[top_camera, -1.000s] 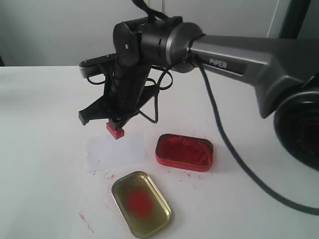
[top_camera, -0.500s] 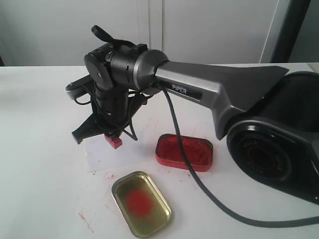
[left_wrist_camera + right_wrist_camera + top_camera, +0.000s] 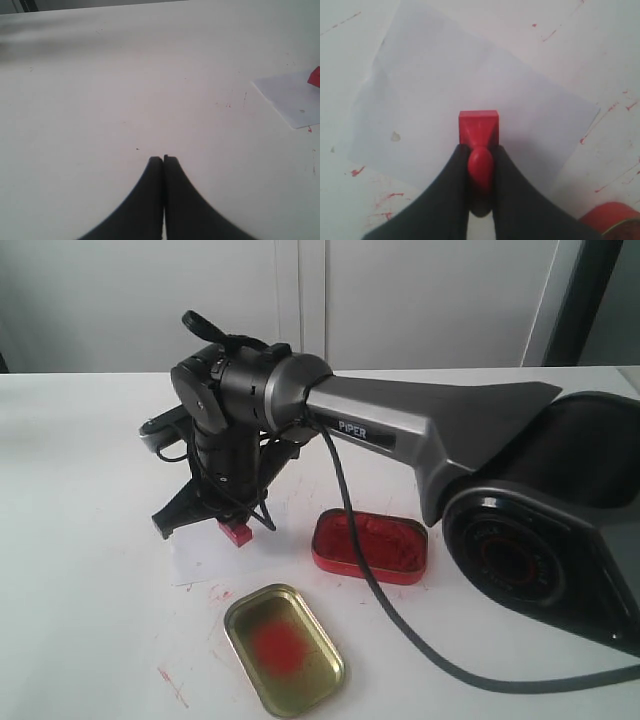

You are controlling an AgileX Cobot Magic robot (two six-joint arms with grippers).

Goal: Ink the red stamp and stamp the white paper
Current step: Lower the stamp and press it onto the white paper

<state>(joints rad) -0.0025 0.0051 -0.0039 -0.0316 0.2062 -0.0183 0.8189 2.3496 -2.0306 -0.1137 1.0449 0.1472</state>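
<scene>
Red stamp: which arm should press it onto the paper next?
Right. The right pincer grips the red stamp by the handle, over the white paper; the left pincer is shut, empty, off to one side of it.

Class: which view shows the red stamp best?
Right wrist view: the red stamp sits central, base and handle clear. Exterior view shows it small and distant; left wrist view, only a red sliver.

Right arm [image 3: 430, 430]: grey tapered link, white "PIPER" marking [image 3: 351, 428]. Wrist housing [image 3: 235, 390] black, rounded, glossy. Large dark circular joint [image 3: 510, 560] at base end. Black cable [image 3: 400, 628] trailing from wrist. Right gripper [image 3: 480, 148] fingers black, curved, matte. Left gripper [image 3: 163, 159] fingers likewise black, tapered to tips.
</scene>
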